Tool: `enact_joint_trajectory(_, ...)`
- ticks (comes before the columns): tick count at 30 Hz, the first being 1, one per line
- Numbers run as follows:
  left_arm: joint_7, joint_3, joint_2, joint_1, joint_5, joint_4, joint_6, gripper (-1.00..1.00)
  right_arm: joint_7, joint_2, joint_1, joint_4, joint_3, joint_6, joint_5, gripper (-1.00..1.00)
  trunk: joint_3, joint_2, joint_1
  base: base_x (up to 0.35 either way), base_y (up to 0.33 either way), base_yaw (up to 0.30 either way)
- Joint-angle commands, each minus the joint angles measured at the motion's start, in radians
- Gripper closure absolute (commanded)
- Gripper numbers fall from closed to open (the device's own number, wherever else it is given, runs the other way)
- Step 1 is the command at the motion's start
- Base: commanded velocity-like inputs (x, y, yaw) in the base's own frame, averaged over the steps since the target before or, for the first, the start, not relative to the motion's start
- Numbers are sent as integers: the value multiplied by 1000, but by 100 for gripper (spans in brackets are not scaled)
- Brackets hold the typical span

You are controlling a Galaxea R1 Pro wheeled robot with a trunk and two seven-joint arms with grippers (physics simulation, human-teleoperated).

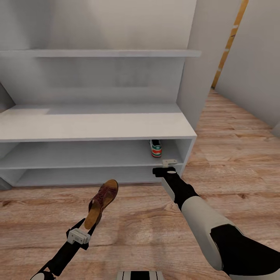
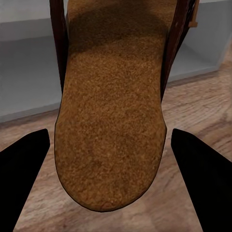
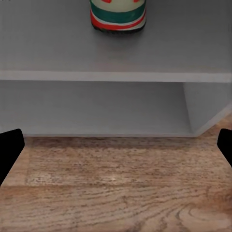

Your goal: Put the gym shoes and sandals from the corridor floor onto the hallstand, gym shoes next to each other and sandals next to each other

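Head view: the left gripper (image 1: 83, 233) clamps a sandal (image 1: 102, 203) at seven o'clock, above the corridor floor (image 1: 233, 147). A gym shoe (image 1: 156, 148) sits in the hallstand (image 1: 93, 126) upper compartment, toward its right end; the right gripper (image 1: 165, 167) is just before it.

Left wrist view: the sandal's footbed (image 2: 113, 111) lies between dark fingers (image 2: 200, 169).

Right wrist view: fingertips (image 3: 9, 147) spread wide; the gym shoe stands at twelve o'clock.

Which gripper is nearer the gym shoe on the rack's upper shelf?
Right. The right gripper hangs open just before the gym shoe; the left gripper holds a sandal farther back.
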Motion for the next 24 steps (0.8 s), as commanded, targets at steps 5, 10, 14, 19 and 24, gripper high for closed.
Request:
enact_joint_trajectory(5, 0, 0, 0, 0, 0, 0, 0, 100, 0, 0, 0, 0, 0, -1, 0, -100, 0, 0, 0, 0, 0, 0)
enact_joint_trajectory(10, 0, 1, 0, 0, 0, 0, 0, 100, 1, 0, 0, 0, 0, -2, 0, -100, 0, 0, 0, 0, 0, 0)
enact_joint_trajectory(14, 0, 4, 0, 0, 0, 0, 0, 100, 0, 0, 1, 0, 1, -4, 0, -100, 0, 0, 0, 0, 0, 0)
enact_joint_trajectory(19, 0, 4, 0, 0, 0, 0, 0, 100, 0, 0, 2, 0, 1, -5, 1, -100, 0, 0, 0, 0, 0, 0)
enact_joint_trajectory(24, 0, 4, 0, 0, 0, 0, 0, 100, 2, 0, 2, 0, 1, -5, 0, -100, 0, 0, 0, 0, 0, 0)
